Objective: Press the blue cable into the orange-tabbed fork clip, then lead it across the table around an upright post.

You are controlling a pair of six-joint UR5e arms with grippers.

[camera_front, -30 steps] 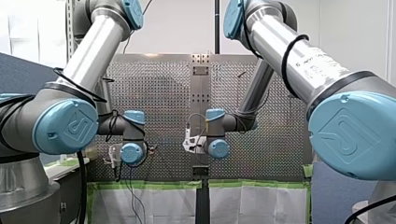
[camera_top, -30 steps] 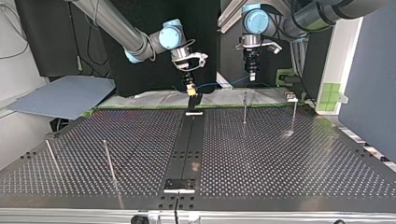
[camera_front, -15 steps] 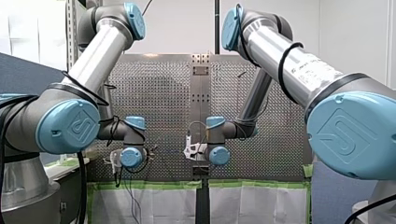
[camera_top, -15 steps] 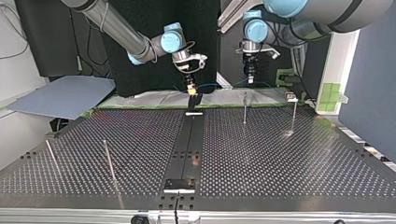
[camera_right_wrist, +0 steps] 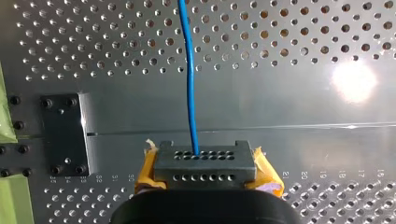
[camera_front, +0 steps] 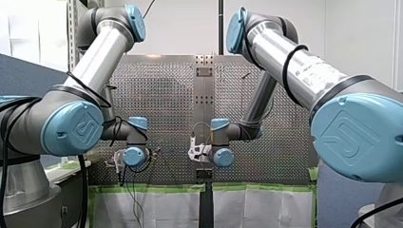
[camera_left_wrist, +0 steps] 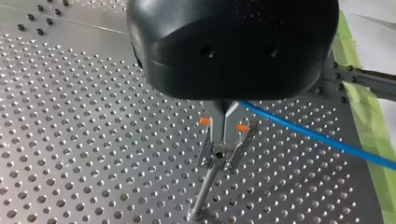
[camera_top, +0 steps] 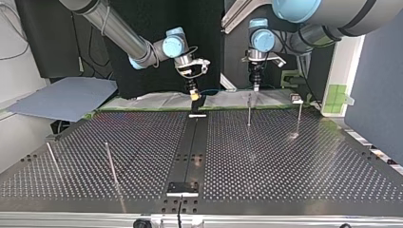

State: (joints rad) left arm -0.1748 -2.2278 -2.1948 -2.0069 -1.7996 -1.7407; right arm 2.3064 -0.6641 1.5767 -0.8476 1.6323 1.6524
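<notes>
In the left wrist view my left gripper (camera_left_wrist: 222, 137) has its metal fingers shut on the blue cable (camera_left_wrist: 317, 137), which trails off to one side. The fingertips sit between the two orange tabs of the fork clip (camera_left_wrist: 224, 153) atop its thin post. In the top view this gripper (camera_top: 255, 84) hangs just over that clip (camera_top: 249, 97). My right gripper (camera_right_wrist: 205, 175) has its yellow pads shut on a black connector block (camera_right_wrist: 205, 161), and the blue cable (camera_right_wrist: 190, 84) leaves the block ahead of it. In the top view it (camera_top: 193, 94) holds the block above the black centre strip (camera_top: 192, 147).
A second upright post (camera_top: 299, 116) stands at the top view's right, beyond the clip. Two more thin posts (camera_top: 110, 164) (camera_top: 53, 159) lean at its near left. A small black plate (camera_right_wrist: 65, 135) is bolted to the perforated table beside my right gripper.
My left gripper has come down with the cable onto the fork clip. My right gripper has sunk slightly and stays over the far end of the centre strip.
</notes>
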